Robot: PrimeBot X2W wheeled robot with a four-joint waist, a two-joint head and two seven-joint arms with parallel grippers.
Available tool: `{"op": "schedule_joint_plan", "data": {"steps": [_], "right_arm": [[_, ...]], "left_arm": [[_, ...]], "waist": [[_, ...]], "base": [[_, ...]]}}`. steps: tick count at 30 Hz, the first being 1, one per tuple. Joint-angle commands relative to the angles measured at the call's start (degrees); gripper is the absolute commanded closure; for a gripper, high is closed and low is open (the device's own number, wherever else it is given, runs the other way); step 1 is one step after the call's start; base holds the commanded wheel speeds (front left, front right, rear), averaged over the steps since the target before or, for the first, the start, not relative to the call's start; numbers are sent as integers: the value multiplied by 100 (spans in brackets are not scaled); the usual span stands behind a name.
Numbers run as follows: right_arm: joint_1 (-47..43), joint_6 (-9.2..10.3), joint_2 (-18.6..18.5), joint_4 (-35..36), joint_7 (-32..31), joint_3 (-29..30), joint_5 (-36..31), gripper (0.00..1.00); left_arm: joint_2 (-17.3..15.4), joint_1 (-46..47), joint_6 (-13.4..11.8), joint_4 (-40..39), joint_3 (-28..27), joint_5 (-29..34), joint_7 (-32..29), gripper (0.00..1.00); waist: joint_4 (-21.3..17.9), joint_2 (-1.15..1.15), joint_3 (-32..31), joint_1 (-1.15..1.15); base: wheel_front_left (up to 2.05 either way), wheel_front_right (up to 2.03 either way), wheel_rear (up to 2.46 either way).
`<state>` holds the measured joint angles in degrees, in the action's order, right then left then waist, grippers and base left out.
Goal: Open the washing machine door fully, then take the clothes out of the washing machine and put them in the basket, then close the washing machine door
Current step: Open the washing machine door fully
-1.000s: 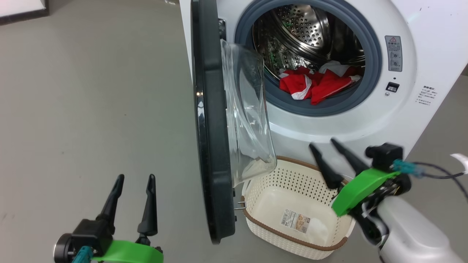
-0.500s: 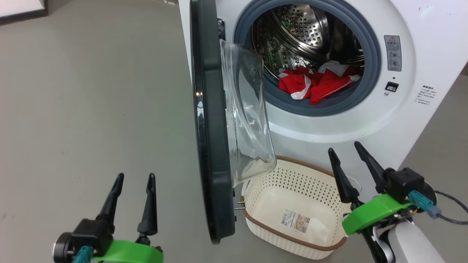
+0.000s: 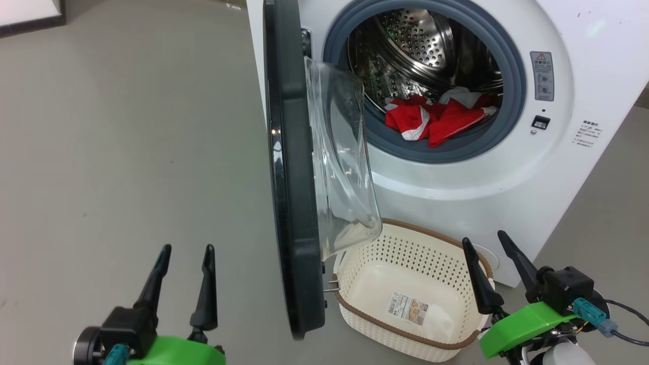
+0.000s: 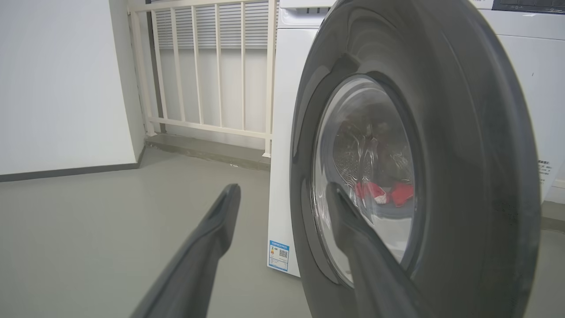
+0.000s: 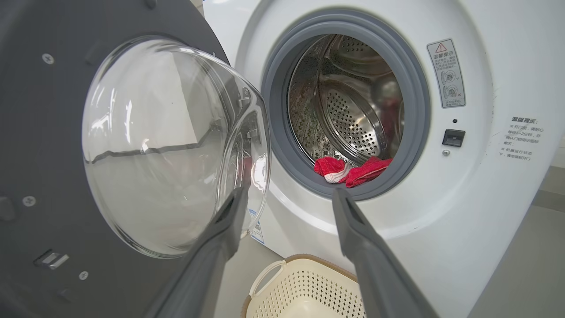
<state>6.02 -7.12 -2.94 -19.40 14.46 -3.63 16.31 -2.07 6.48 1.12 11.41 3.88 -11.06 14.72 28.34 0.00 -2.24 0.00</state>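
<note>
Left jaws and right jaws both stand spread wide and empty, long fingers (image 3: 205, 284) pointing up.

**Open washing machine door (image 3: 291, 177), clothes (image 3: 436, 119) in drum (image 3: 421, 40)**

Door swung out, edge-on in head view: glossy black rim, clear glass bowl bulging twd the washing machine (image 3: 456, 187), a white front-loader w/ grey-blue gasket (image 3: 514, 76). Clothes, red w/ white trim, lie bunched at drum's front bottom. The basket (image 3: 405, 253), cream perforated, brown rim, sits on floor (image 3: 127, 152) below the opening, partly under door's glass
</note>
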Motion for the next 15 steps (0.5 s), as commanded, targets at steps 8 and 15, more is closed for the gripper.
{"op": "schedule_joint_plan", "data": {"steps": [8, 15], "right_arm": [[92, -36, 5, 134, 53, -111, -2, 0], [79, -36, 6, 136, 53, -121, 13, 0]], "left_arm": [[-81, 23, 34, -57, -204, 16, 28, 0], [-81, 32, 35, -23, -183, 59, 28, 0]], "waist": [[-29, 0, -36, 0], [-33, 0, -43, 0]], "base": [[0, 0, 0], [0, 0, 0]]}}
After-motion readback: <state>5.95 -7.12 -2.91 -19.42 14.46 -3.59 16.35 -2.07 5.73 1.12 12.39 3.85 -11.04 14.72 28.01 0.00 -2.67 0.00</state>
